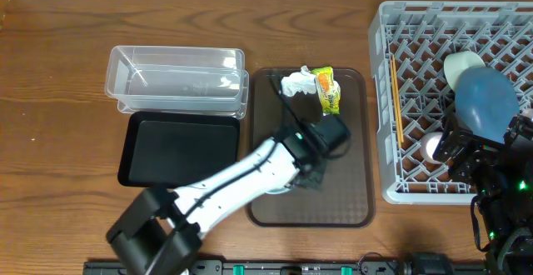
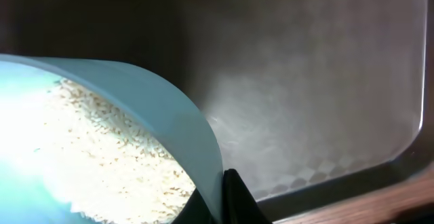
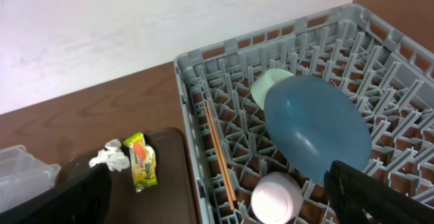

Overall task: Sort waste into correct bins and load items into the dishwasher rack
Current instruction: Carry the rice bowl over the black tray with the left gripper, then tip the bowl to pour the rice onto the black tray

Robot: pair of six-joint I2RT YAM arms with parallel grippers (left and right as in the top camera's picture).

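The left gripper is clamping the rim of the pale mint-green bowl, jaws closed on it. The bowl is in the air over the brown serving tray and is holding loose white rice grains. From overhead, the left arm is hiding most of the bowl.

The right gripper is hanging over the near edge of the dishwasher rack with its jaws spread wide and gripping nothing. In the rack below it, the small pink cup is lying near the front wall. The large dark-blue bowl is lying upside down beyond the cup, and the white bowl is showing behind it. The thin wooden chopsticks are lying along the rack's left side.

At the tray's far end, the crumpled white tissue and the snack wrapper are lying just beside each other. To the tray's left, the black tray is sitting nearer and the clear plastic tub farther.
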